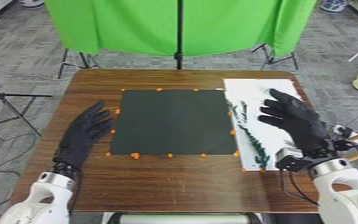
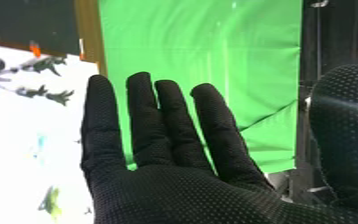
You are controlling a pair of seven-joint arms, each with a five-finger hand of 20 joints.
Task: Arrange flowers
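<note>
Right robot hand (image 1: 302,122) spread, empty, over white sheet (image 1: 245,89), we judge for picking green stems (image 1: 256,146) lying there, presumably for easy reach. Left robot hand (image 1: 83,131) relaxed beside dark mat (image 1: 172,122).

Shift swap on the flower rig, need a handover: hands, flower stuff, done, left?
Left hand: open, holding nothing, over the brown wooden table, left of the dark square mat.
Right hand: open, holding nothing, over the white rectangular sheet right of the mat.
Flower stuff: long leafy green stem and smaller green sprigs lie loose on the sheet, along its mat side.
Done: no arranging that I can see.
Left: picking up and arranging the stem and sprigs; the right hand looks better placed to start.
</note>
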